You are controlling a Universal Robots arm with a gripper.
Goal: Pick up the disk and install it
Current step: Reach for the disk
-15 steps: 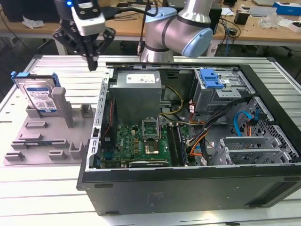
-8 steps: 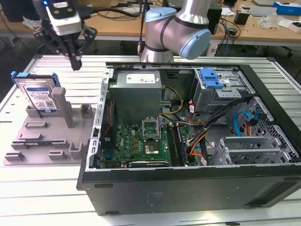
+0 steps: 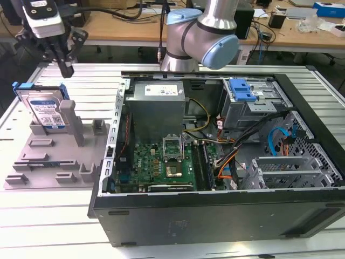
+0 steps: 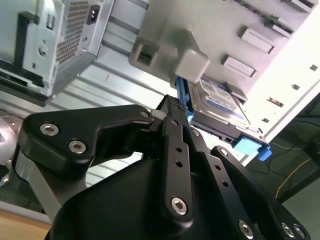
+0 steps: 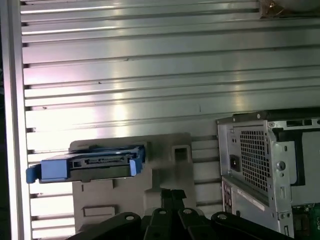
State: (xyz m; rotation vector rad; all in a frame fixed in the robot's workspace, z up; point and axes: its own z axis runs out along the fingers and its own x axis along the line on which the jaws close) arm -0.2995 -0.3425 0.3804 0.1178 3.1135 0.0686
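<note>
We see a slatted metal counter (image 3: 43,226) carrying the grey fixture plate (image 3: 54,162), which we take as our landmark. The plate lies flat on the counter.

The open computer case (image 3: 215,216) lies on its side just beside the plate, on the exterior view's right of it. Its motherboard (image 3: 161,162) and power supply (image 3: 156,105) are bare to view. In both wrist views the case's vented rear (image 5: 270,160) sits near the plate's edge (image 5: 165,170).

The arm (image 3: 199,32), silver with pale blue joint caps, rises farther back than the plate and well to the exterior view's right of it.

The disk (image 3: 46,110) stands on edge at the plate's far end. Its blue carrier frames it and a tall grey post of the plate stands against its label side. In the second wrist view we see the disk (image 4: 217,97) seated in the plate (image 4: 210,30), one blue carrier tab sticking out past it.

The hand (image 3: 67,70) hangs above the plate's far end, fingers pointing down. It is just above the disk's top edge and apart from it. Its black fingers are pressed together with nothing between them, as both wrist views (image 4: 172,102) (image 5: 172,194) also show.

A small blue latch piece (image 3: 241,90) sits on the drive cage inside the case, well apart from the plate.
</note>
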